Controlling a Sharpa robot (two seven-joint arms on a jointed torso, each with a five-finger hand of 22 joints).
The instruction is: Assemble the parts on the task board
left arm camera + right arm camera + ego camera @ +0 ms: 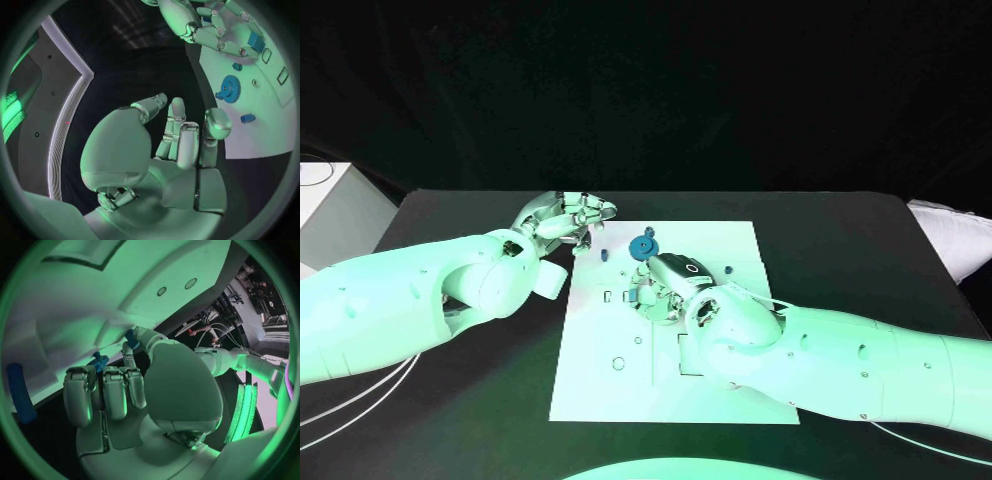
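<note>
The white task board [718, 385] lies in the middle of the black table. A blue gear [642, 247] [230, 89] sits near the board's far edge, with small blue parts [247, 118] [237, 66] close by it. My right hand [678, 280] [125, 385] hovers over the board's far half, its other fingers curled, thumb and one finger pinching a small blue part [132, 336]. My left hand [574, 220] [178, 135] stays at the board's far left corner, beside the gear, with fingers loosely apart and nothing in them.
Black table surrounds the board on all sides. A white box [332, 205] stands at the table's far left edge. A long blue piece [19, 392] lies near the right hand. Small slots and holes mark the board's near half [639, 350].
</note>
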